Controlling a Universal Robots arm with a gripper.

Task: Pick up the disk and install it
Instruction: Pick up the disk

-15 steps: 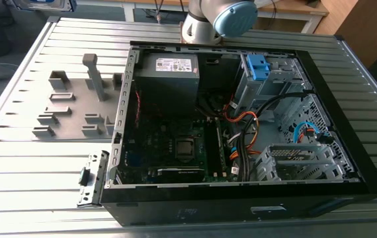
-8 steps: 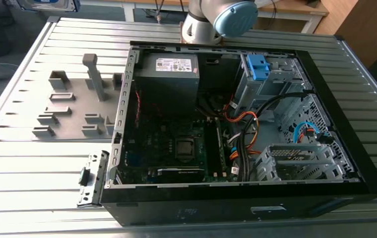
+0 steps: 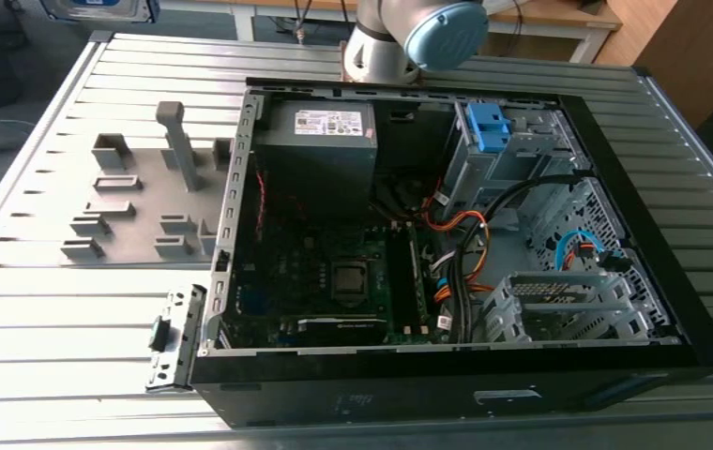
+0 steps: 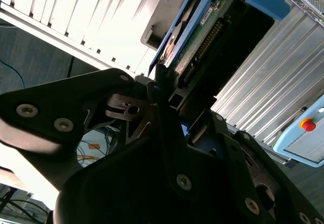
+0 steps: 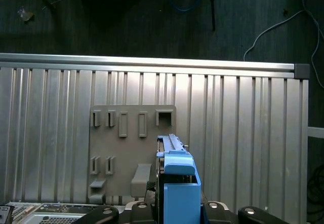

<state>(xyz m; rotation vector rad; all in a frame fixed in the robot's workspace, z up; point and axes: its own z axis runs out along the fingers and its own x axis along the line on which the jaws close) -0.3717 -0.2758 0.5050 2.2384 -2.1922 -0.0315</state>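
Gripper (image 4: 166,84) closed tight on the disk (image 4: 202,26).
Its fingers pinch one edge of the drive, whose circuit board and blue caddy face the second wrist view. In the first wrist view the disk is held edge-on over the ribbed table (image 5: 243,133), near the grey plate (image 5: 131,148). In the exterior view the open case (image 3: 457,394) lies beside that plate.

No legible text anywhere. White sticker (image 3: 331,121) on the grey metal power-supply box (image 3: 319,161) in the exterior view, printed but too small to read. Likewise unreadable: pale marks on the black computer case (image 3: 394,401) and on the blue-framed silver metal disk (image 4: 202,26).
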